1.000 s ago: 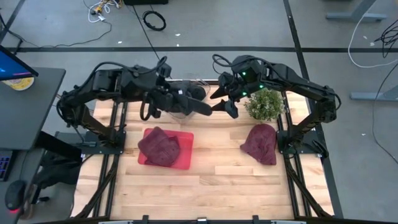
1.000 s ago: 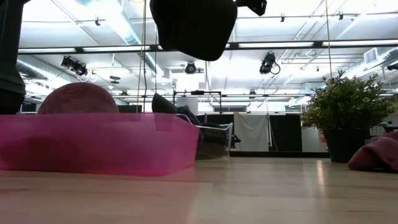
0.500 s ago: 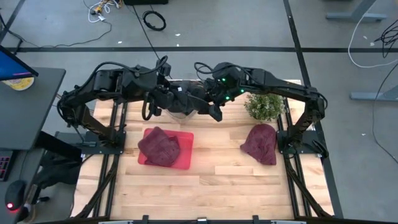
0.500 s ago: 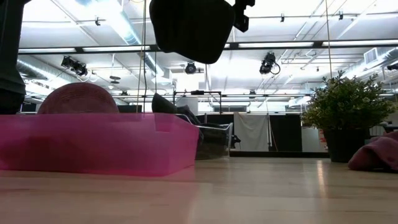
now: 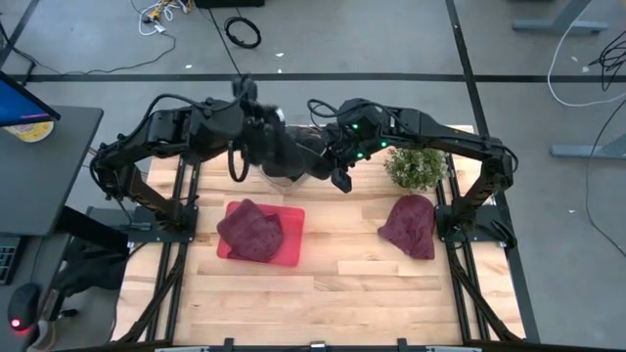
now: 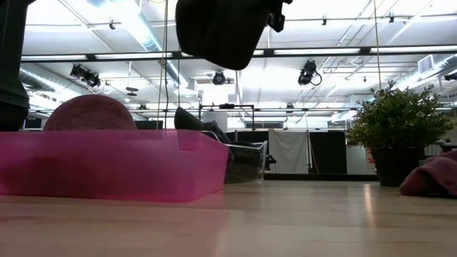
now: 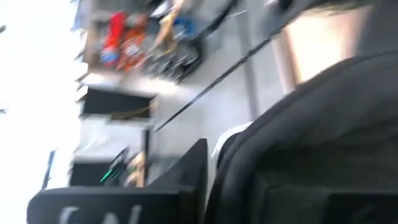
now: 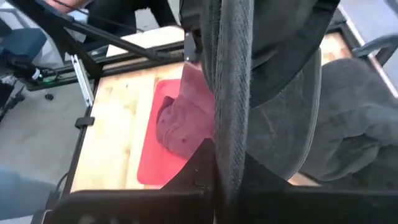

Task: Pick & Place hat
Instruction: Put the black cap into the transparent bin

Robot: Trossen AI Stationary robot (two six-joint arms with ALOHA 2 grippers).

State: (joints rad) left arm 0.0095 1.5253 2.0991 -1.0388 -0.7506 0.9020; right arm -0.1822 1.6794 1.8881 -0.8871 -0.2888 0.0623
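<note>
A pink tray [image 5: 290,244] sits on the left half of the table [image 5: 333,284], and a maroon hat [image 5: 250,230] lies inside it. A second maroon hat [image 5: 408,225] rests on the bare wood on the right, just in front of a potted plant [image 5: 417,164].

Both arms meet above the back edge of the table, holding a dark hat [image 5: 293,156] in the air between them. The left gripper [image 5: 256,147] is at its left side and the right gripper [image 5: 337,161] at its right (they are close together, almost touching across the fabric).

The right wrist view shows what the high view does not: a fold of the dark grey cloth [image 8: 231,93] is pinched between the right gripper's narrow fingers [image 8: 205,171], with the tray [image 8: 152,168] and its hat [image 8: 183,118] on the table beyond. The left wrist view shows only a blur of the lab and dark fabric [image 7: 311,143] close up on the right, so I cannot tell how the left fingers stand.

The low view adds the height: the dark hat [image 6: 221,32] hangs well clear of the table, above the tray's right end [image 6: 207,164], with the plant [image 6: 400,132] far to the right.
</note>
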